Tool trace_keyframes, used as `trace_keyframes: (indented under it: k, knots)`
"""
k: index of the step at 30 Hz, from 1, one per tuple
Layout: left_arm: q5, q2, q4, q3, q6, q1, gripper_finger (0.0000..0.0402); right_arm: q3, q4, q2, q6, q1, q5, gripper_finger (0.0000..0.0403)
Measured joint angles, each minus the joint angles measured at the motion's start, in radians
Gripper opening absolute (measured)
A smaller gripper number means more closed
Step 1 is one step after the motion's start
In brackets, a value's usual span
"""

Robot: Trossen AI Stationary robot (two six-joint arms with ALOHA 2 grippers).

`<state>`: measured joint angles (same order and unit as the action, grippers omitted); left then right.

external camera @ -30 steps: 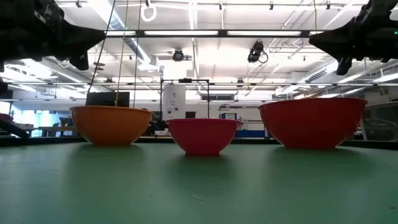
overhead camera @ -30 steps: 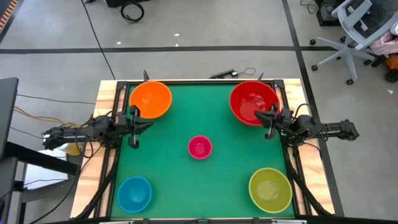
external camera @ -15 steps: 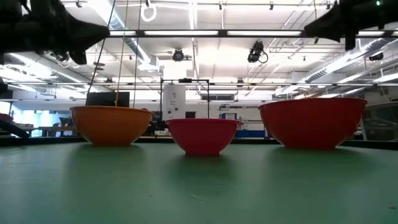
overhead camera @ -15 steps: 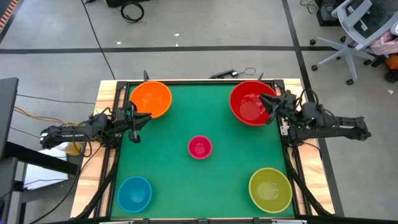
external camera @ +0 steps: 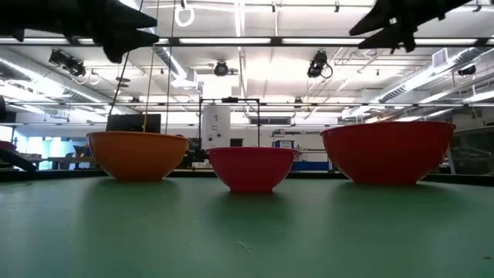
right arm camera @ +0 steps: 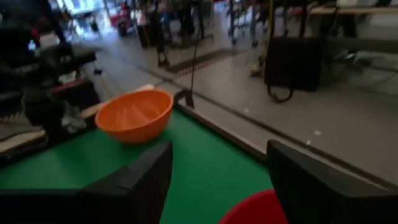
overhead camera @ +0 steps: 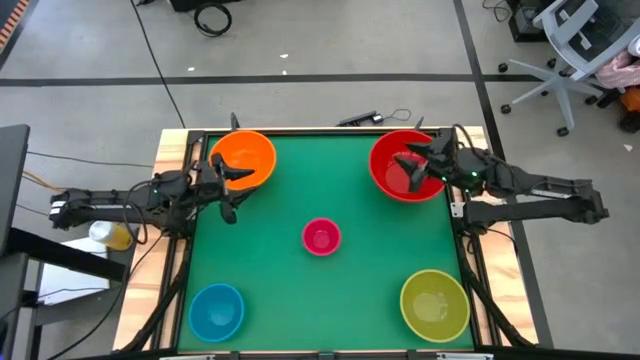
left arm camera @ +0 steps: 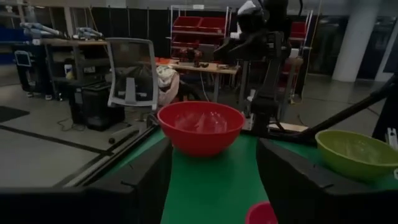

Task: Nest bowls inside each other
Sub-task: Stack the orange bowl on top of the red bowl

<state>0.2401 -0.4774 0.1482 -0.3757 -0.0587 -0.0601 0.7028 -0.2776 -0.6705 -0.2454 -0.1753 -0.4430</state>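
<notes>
Five bowls rest on their bases on the green mat: orange (overhead camera: 243, 158) far left, red (overhead camera: 405, 172) far right, magenta-pink (overhead camera: 321, 237) in the middle, light blue (overhead camera: 216, 309) near left, yellow-green (overhead camera: 434, 305) near right. My left gripper (overhead camera: 236, 192) hangs open in the air just beside the orange bowl's near right rim. My right gripper (overhead camera: 408, 168) hovers open above the red bowl's hollow. Both wrist views show wide gaps between the fingers, left (left arm camera: 211, 186) and right (right arm camera: 217, 180), with nothing between them.
The mat (overhead camera: 330, 290) is framed by wooden edges and dark rails (overhead camera: 175, 270) on both sides. A yellow object (overhead camera: 110, 236) lies off the table at the left. An office chair (overhead camera: 570, 50) stands on the floor beyond the far right corner.
Both grippers have risen and opened. The left has moved toward the orange bowl. The right has swung toward the far edge and now stands over the red bowl. No bowl has moved.
</notes>
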Motion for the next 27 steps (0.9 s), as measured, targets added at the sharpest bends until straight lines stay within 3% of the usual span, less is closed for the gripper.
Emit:
trace_keyframes:
  k: [7,13,18,27]
  knots:
    - [0.000,-0.090,-0.011,-0.050,0.001,0.003,0.0234,0.069,0.001,-0.178,-0.025,-0.079,0.146,0.0285]
    - [0.000,-0.125,-0.027,-0.050,0.000,0.003,0.0234,0.107,0.073,-0.342,-0.022,-0.116,0.157,0.0286]
    - [0.000,-0.138,-0.029,-0.050,0.048,-0.006,0.0233,0.142,0.200,-0.456,0.150,-0.138,0.178,0.0287]
    - [0.005,-0.138,-0.028,-0.050,0.056,-0.071,0.0233,0.294,0.202,-0.664,0.283,-0.174,0.244,0.0280]
